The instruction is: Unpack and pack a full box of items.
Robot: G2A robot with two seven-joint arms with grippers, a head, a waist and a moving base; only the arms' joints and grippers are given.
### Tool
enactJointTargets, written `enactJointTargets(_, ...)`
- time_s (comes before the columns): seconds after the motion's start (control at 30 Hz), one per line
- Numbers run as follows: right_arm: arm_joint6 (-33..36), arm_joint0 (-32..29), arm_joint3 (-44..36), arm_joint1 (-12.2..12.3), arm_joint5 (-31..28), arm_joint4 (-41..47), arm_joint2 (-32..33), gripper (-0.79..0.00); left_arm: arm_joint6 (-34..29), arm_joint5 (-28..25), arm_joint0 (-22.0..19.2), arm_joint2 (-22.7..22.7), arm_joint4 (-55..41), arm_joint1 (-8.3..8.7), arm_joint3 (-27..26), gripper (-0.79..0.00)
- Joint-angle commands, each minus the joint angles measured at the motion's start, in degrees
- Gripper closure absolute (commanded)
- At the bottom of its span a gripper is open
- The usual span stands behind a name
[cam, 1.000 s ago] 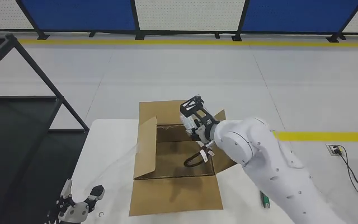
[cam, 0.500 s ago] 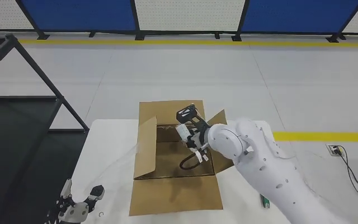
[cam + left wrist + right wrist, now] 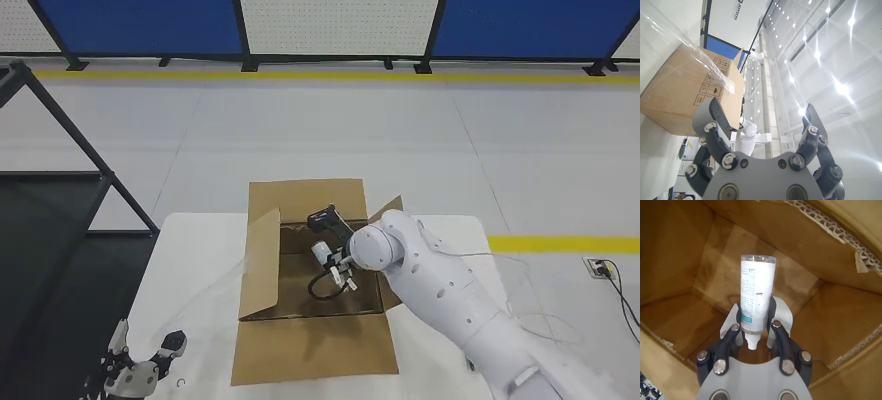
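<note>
- Inside the box (image 3: pixel 668 256), the right fingers (image 3: pixel 781 313) are closed around the bottle (image 3: pixel 757 279) near its neck.
- Left fingers (image 3: pixel 718 113) stand wide apart, empty.
- It seems light, stiff, slippery — a mid-body hold is safer.

An industrial test hall or robotics lab is suggested. A wide pale floor (image 3: pixel 300 130) is marked with a yellow line (image 3: pixel 300 74) and closed off by blue panels (image 3: pixel 140 25) and white perforated panels (image 3: pixel 335 25) in black frames. A high white ceiling (image 3: pixel 829 91) with rows of lamps (image 3: pixel 817 55) is seen above a white table (image 3: pixel 200 260).
</note>
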Motion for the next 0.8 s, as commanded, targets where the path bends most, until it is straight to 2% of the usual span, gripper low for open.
enactJointTargets(0.0, -0.46, 0.33, 2.69, -1.01, -0.71, 0.44, -0.74, 0.000, 0.00, 0.00, 0.00, 0.00, 0.00, 0.00, 0.00, -0.785)
enactJointTargets(0.3, -1.84, 1.72, 11.76, -6.14, -4.43, -1.58, -5.04, 0.000, 0.00, 0.00, 0.00, 0.00, 0.00, 0.00, 0.00, -0.785)
enactJointTargets(0.37, -1.88, 1.91, 13.58, -7.13, -5.64, -1.53, -5.51, -0.135, 0.00, 0.00, 0.00, 0.00, 0.00, 0.00, 0.00, -0.785)
enactJointTargets(0.53, -1.93, 2.57, 18.16, -9.34, -7.37, -1.24, -6.07, -0.277, 0.00, 0.00, 0.00, 0.00, 0.00, 0.00, 0.00, -0.785)
enactJointTargets(0.77, -2.67, 3.69, 22.88, -11.63, -9.12, -0.95, -6.01, -0.259, 0.00, 0.00, 0.00, 0.00, 0.00, 0.00, 0.00, -0.785)
